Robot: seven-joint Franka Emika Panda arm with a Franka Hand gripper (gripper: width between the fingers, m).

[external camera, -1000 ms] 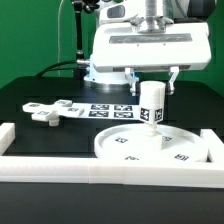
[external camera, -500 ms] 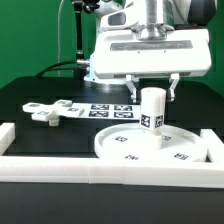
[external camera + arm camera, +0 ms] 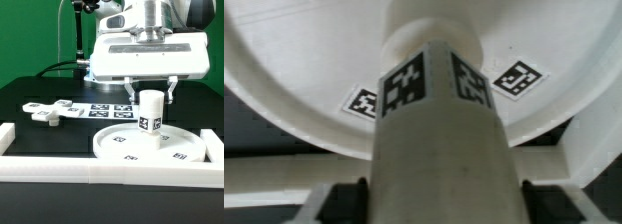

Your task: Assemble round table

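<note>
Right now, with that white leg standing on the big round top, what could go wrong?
1. The end effector holds the leg over the middle of the round top. If it is not lined up there, it could jam or lean.
2. Nothing visibly clamps the round top, so pushing or twisting might slide or spin it.
3. Letting go too early could let the leg topple.

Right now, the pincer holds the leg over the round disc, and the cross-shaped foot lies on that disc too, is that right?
Not quite: the exterior view shows the cross-shaped foot lying on the black table, off the round disc.
</note>
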